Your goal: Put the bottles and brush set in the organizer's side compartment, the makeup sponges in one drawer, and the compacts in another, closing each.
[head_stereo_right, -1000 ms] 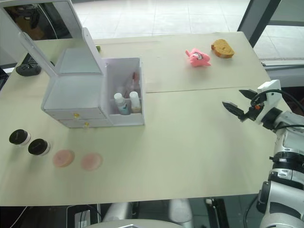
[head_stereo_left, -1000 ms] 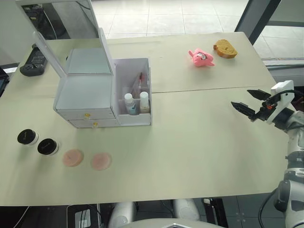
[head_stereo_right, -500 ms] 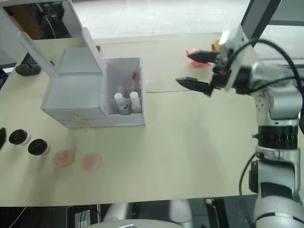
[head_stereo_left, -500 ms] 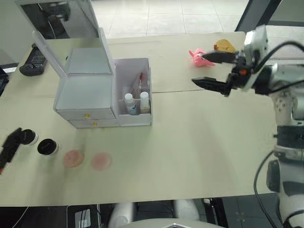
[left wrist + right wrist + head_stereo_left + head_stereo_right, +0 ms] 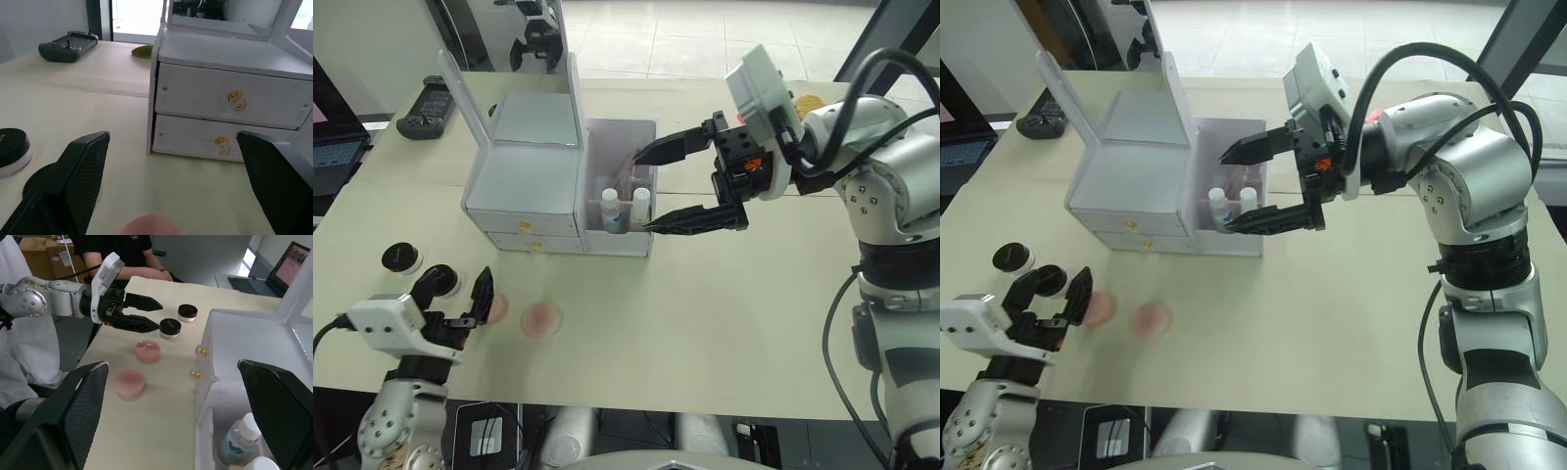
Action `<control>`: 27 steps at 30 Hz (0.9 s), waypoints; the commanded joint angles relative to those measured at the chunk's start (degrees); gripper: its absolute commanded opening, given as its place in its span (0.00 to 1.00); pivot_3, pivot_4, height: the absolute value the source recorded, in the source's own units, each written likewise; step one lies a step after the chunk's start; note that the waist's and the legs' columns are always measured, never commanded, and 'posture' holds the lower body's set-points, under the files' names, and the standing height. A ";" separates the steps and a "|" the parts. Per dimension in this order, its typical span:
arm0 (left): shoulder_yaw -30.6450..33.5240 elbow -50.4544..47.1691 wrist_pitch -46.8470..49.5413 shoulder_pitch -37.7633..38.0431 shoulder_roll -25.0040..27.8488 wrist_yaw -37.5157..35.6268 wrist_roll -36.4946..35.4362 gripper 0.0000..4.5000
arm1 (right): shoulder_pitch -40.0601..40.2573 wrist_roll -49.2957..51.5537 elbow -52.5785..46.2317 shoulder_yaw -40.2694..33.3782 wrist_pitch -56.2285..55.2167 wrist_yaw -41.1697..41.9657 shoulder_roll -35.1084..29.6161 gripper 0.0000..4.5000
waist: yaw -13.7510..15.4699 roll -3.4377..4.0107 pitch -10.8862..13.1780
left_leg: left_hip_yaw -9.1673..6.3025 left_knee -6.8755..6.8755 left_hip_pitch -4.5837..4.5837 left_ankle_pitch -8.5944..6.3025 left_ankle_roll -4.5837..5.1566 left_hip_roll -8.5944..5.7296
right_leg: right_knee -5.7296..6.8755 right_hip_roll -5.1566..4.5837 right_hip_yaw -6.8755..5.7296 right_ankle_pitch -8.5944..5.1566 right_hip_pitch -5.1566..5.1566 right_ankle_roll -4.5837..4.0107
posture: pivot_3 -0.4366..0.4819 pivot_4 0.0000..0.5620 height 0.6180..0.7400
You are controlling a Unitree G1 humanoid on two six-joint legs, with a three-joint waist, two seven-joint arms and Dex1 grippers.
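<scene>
White organizer point(image 5: 524, 186) standing on the pale tabletop point(image 5: 724, 313), lid with mirror tipped up, both drawers point(image 5: 230, 105) pushed shut, gold knobs on the fronts. Two little bottles point(image 5: 622, 208) upright in the clear side compartment point(image 5: 626, 186), something pink and thin behind them, too small to tell what. Two round pink makeup sponges point(image 5: 542, 319) flat on the tabletop in front of the organizer, one of them partly hidden behind the left end effector point(image 5: 460, 294). Two black-lidded compacts point(image 5: 400, 258) side by side, left of the sponges. Left end effector low over the tabletop near the compacts and sponges, black fingers spread wide apart, holding nothing. Right end effector point(image 5: 646, 188) up in the air just by the side compartment, one finger over its top, the other down by its front, spread very wide, holding nothing. Black controller point(image 5: 426, 98) on the far left corner of the tabletop. Something yellow-brown point(image 5: 808, 101) at the far side, mostly hidden behind the right arm. Person in dark clothes sitting past the tabletop edge point(image 5: 122, 254), forearms resting low beyond it.
</scene>
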 commanded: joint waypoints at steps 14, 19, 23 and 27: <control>-12.23 5.83 3.76 -12.59 -0.43 8.61 8.07 0.99 | -1.29 2.53 -5.51 -2.60 14.28 -13.81 0.36 1.00 | -0.30 -0.01 0.01 | -0.01 -0.01 -0.02 0.00 0.01 -0.01 | 0.01 0.01 -0.01 0.00 -0.02 0.01 | 0.48 0.27 1.00; -13.13 8.59 3.18 -14.75 0.13 7.57 8.12 0.85 | -1.08 3.54 -6.29 -3.69 14.98 -15.92 0.75 1.00 | -0.34 -0.04 0.02 | -0.01 -0.01 -0.03 0.00 0.01 -0.02 | -0.01 0.00 -0.01 0.00 -0.03 0.01 | 0.48 0.27 1.00; -12.98 9.90 2.08 -16.59 0.59 7.20 8.54 0.73 | -0.90 3.61 -6.43 -3.95 14.09 -16.74 0.46 1.00 | -0.33 -0.04 0.02 | -0.01 -0.01 -0.04 0.00 0.01 -0.02 | -0.01 0.00 -0.02 0.00 -0.04 0.01 | 0.48 0.27 1.00; -12.39 11.00 1.26 -18.00 0.77 7.37 8.40 0.73 | -0.84 3.58 -6.52 -4.10 13.65 -17.19 0.38 1.00 | -0.33 -0.04 0.02 | -0.02 -0.01 -0.04 0.00 0.01 -0.02 | -0.02 0.00 -0.02 0.00 -0.04 0.01 | 0.48 0.27 1.00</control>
